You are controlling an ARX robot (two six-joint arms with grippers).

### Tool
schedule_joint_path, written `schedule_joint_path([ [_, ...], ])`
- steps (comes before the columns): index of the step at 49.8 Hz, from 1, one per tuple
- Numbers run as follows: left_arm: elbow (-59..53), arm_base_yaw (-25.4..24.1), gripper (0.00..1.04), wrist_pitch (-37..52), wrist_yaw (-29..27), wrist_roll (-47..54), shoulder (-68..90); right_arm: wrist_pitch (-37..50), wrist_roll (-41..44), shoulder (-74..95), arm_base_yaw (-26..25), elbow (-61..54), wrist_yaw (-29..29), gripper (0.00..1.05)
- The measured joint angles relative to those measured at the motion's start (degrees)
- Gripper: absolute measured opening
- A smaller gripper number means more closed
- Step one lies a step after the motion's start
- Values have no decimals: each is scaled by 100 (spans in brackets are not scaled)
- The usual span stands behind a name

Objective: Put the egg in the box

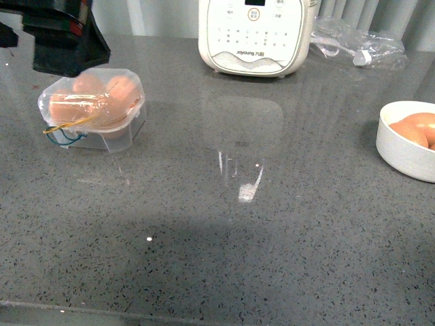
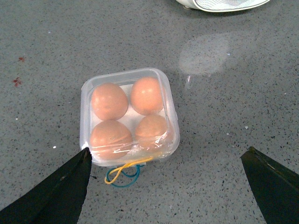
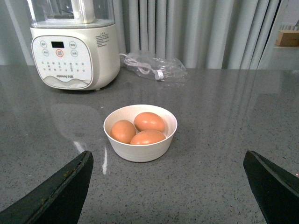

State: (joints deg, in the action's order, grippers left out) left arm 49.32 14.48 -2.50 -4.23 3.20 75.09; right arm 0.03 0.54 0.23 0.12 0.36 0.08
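The box (image 2: 128,116) is a small clear plastic case with its lid down over several brown eggs; one egg (image 2: 109,101) fills a far cup. Yellow and blue cords (image 2: 122,170) trail from its near edge. In the front view the box (image 1: 92,105) sits at the table's far left, under my dark left arm (image 1: 64,37). My left gripper (image 2: 168,186) hangs open above the box's near side, one finger (image 2: 60,186) close to a corner, holding nothing. My right gripper (image 3: 168,186) is open and empty, short of a cream bowl (image 3: 140,151) with three brown eggs (image 3: 148,121).
A white appliance with buttons (image 1: 255,34) stands at the back centre, a crumpled clear bag (image 1: 360,44) to its right. The bowl (image 1: 401,153) sits at the table's right edge. Grey speckled tabletop (image 1: 224,224) stretches between box and bowl. Curtains hang behind.
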Motion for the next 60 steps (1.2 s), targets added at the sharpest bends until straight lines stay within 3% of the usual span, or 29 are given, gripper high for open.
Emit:
schedule_joint_path([
  [16,-199,-723,98,-695,796,273,-1239,0,0,0,0,0,-2,97],
  [45,-1711,-1401,97,-1016,994,966,-3099,0,0,0,0,0,0,97],
  [47,-2216,-1412,89,42,595,645,-3353,0,2,0,0,0,0,97],
  [51,-3126,-1438,71,1843,417,48,-3768,0,0,0,0,0,0,97],
  [60,-3827,-1438,32,2323,422,-236,-4284,0,0,0,0,0,-2,97],
])
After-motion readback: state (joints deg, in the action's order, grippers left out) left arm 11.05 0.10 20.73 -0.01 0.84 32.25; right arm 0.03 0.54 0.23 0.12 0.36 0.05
